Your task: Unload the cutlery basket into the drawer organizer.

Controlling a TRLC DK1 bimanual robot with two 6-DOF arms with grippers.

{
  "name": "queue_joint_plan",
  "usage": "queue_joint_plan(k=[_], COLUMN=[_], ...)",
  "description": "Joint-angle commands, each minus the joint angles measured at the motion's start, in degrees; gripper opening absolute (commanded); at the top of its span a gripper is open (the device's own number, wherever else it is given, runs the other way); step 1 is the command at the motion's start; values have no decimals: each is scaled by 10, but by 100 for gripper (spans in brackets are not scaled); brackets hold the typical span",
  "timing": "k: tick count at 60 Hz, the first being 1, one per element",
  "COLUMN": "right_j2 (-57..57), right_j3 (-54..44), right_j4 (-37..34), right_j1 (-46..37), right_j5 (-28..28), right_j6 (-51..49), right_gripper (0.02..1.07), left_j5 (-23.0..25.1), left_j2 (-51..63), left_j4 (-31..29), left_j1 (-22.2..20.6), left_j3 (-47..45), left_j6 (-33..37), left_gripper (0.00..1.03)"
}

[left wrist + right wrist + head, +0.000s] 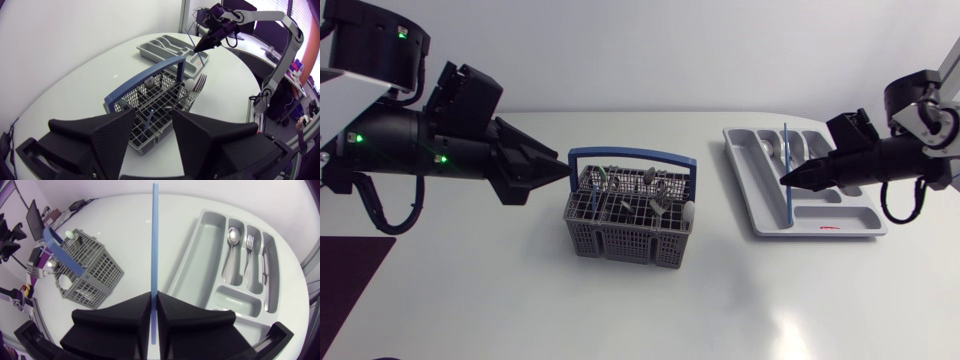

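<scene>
In the head view's right half, the right gripper (788,178) was clamped on a thin blue stick (786,145), possibly a straw, held above the drawer organizer (865,228). The stick's long axis ran up and down the frame, roughly parallel to the compartments. A spoon (232,235) and fork (249,242) already filled narrower slots. At centre-left the left gripper (560,172) was spread open beside the cutlery basket (620,240), the nearer arm to it.

Robotics lab: a silver-grey, black-jointed left robot arm (415,150) and the matching right robot arm (910,160) enter from the frame's side edges over a plain white table (620,315). At centre stands a grey plastic mesh cutlery basket (625,238), and to its right a grey moulded drawer organizer (760,195).
</scene>
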Motion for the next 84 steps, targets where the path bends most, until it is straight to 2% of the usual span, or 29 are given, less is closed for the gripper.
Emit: queue_joint_plan(k=[1,19,26,32,37,39,45,52,58,61,70,84], right_j2=[59,211,258,291,308,311,316,310,295,286,247,163], right_j3=[35,143,179,201,212,215,219,213,200,191,155,91], right_j4=[15,40,38,38,38,38,37,34,34,35,47,56], right_j1=[-1,34,42,47,47,47,47,53,60,64,74,108], right_j5=[15,83,93,103,107,107,107,107,106,106,103,102], right_j6=[32,99,113,115,114,112,104,91,78,76,62,61], right_gripper=[8,8,8,8,9,15,41,71,87,90,94,94], left_j5=[-11,-53,-55,-54,-31,-20,31,85,128,152,176,196], left_j2=[6,51,51,49,41,37,29,39,58,70,116,198], left_j4=[-9,-83,-87,-75,-65,-48,13,42,44,43,44,66], left_j1=[-10,-33,-31,-25,-18,-12,9,38,61,71,78,90], left_j3=[-9,33,31,10,-10,-23,-62,-76,-74,-73,-61,-27], left_j6=[11,20,38,81,121,135,173,227,274,298,347,362], left_gripper=[58,65,69,73,75,75,78,78,78,78,78,76])
